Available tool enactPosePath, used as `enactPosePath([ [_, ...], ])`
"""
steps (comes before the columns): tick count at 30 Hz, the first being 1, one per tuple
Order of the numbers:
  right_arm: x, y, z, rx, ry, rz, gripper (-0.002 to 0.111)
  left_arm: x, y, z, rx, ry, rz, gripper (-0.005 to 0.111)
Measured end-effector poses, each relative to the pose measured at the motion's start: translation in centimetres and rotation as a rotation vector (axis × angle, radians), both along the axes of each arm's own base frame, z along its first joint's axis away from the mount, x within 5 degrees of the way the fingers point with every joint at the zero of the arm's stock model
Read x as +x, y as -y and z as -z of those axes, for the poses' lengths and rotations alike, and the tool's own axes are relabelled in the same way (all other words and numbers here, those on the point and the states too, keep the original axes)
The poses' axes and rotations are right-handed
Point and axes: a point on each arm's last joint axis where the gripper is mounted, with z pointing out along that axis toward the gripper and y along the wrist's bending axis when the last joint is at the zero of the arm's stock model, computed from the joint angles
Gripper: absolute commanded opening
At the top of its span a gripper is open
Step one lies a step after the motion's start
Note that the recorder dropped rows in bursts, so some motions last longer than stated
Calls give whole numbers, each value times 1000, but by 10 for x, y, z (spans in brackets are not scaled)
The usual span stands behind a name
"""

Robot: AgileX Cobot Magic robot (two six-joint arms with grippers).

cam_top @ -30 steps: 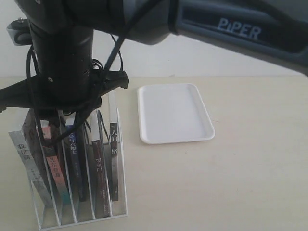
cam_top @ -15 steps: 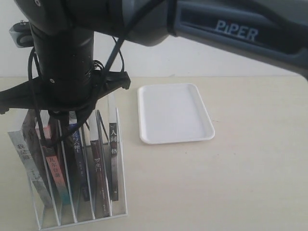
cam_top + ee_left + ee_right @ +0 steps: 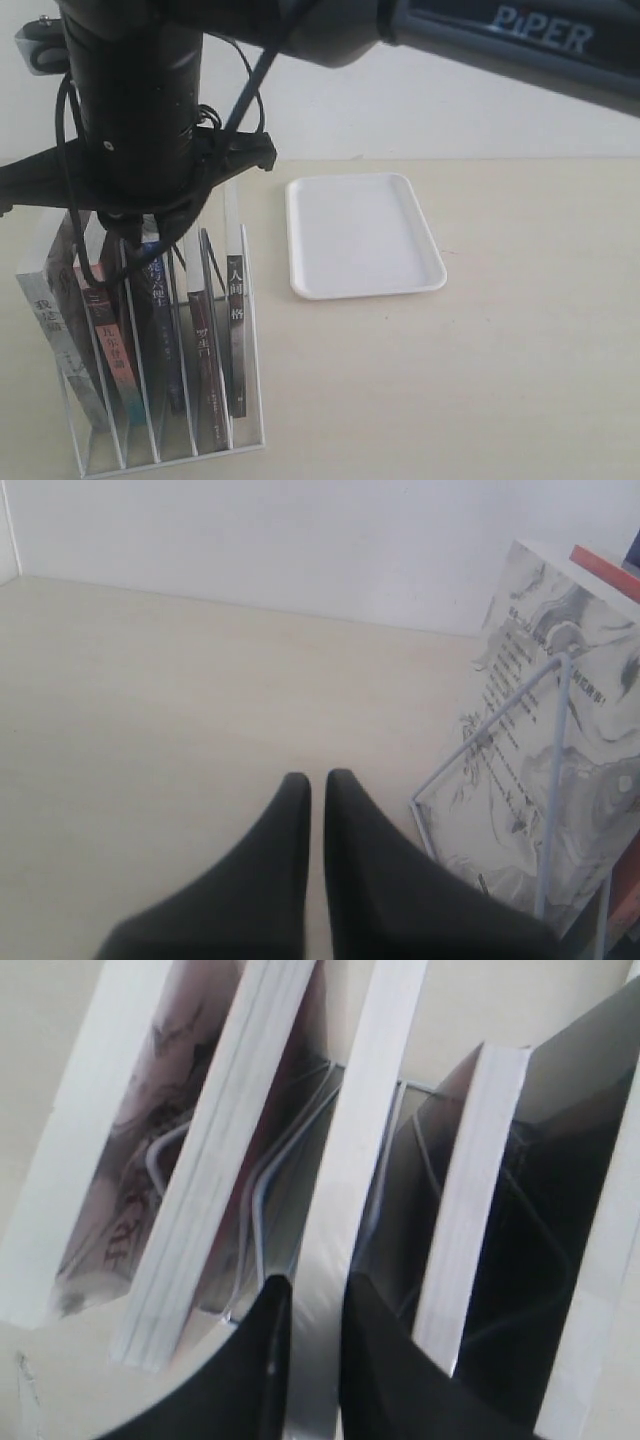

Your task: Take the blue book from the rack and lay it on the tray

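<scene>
Five books stand in one rack [image 3: 160, 400]; right gripper [image 3: 308, 1360] pinches the blue book [image 3: 160, 300], left gripper [image 3: 315, 810] pressed together.

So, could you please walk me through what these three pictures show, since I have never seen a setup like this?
This is a robot with two arms, each ending in a two-fingered tool. The wide picture comes from a camera off the arms; the other two sit on the wrists, looking along the fingers. On the pale wooden table stand a white wire file rack holding several upright books and, beside it, a flat white rectangular tray with nothing on it. The big dark arm reaches from the right over the rack. Its right tool pinches the top edge of one thin book, apparently the dark blue-spined book. The left tool hangs shut above bare table beside the rack, holding nothing.
</scene>
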Motion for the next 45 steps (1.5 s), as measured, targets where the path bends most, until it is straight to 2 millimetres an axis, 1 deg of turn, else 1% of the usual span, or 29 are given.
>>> enactPosePath([
  [6, -2, 4, -9, 5, 21, -28, 0, 0, 0, 0, 0, 0, 0, 5],
  [15, -2, 3, -10, 11, 30, -37, 0, 0, 0, 0, 0, 0, 0, 5],
  [19, -3, 5, -15, 23, 41, -40, 0, 0, 0, 0, 0, 0, 0, 5],
  [27, -7, 15, -41, 81, 101, -47, 0, 0, 0, 0, 0, 0, 0, 5],
  [38, -13, 26, -63, 111, 147, -78, 0, 0, 0, 0, 0, 0, 0, 5],
  [45, -20, 41, -89, 165, 191, -79, 0, 0, 0, 0, 0, 0, 0, 5],
])
